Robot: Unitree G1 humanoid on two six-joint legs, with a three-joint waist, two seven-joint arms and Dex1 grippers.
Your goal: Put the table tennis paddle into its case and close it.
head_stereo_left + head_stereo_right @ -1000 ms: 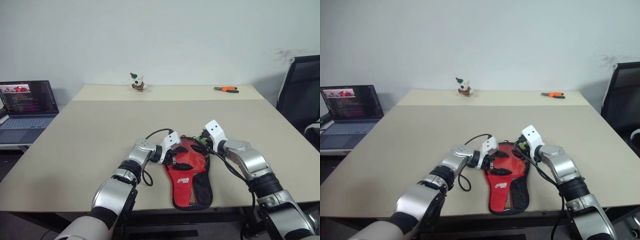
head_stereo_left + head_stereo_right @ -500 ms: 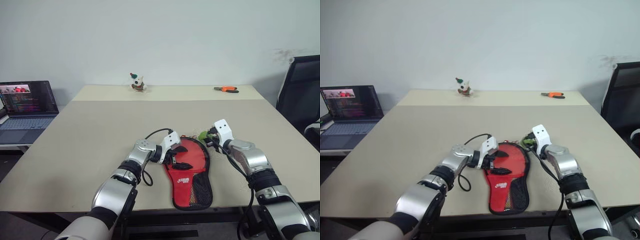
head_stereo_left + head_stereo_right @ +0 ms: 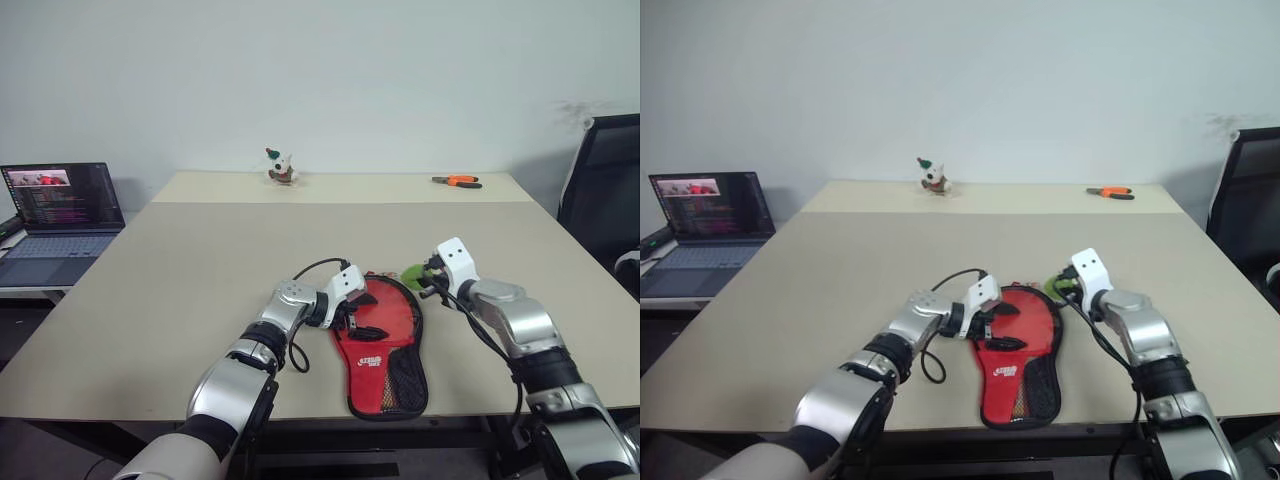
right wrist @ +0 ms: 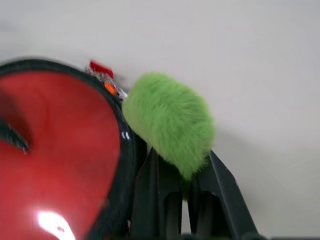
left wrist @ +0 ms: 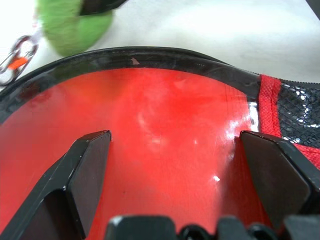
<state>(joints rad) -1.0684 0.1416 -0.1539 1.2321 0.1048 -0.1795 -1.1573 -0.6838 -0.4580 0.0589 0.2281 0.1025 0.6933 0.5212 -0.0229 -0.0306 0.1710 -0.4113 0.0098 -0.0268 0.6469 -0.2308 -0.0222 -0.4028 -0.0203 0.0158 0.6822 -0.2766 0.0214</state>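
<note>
- The case lies flat near the table's front edge, about midway along it, red panel up; its round end points toward the far edge and its narrow black-mesh end toward the front edge.
- The table tennis paddle cannot be made out as a separate thing (whether it is inside the case I cannot tell).
- The left gripper reaches in from the case's left side, its two black fingers spread wide over the red panel of the round end and gripping nothing.
- The right gripper sits at the round end's right side, its fingers pinched together on the green fluffy tag (the fuzz bulges out past the fingertips).
- That tag hangs by a small metal clip from the case's black rim.
- At the table's far edge stand a small toy figure, left of the middle, and orange-handled pliers, toward the far right corner.
- An open laptop sits on a lower surface off the table's left edge; a black chair stands off its right edge.
</note>
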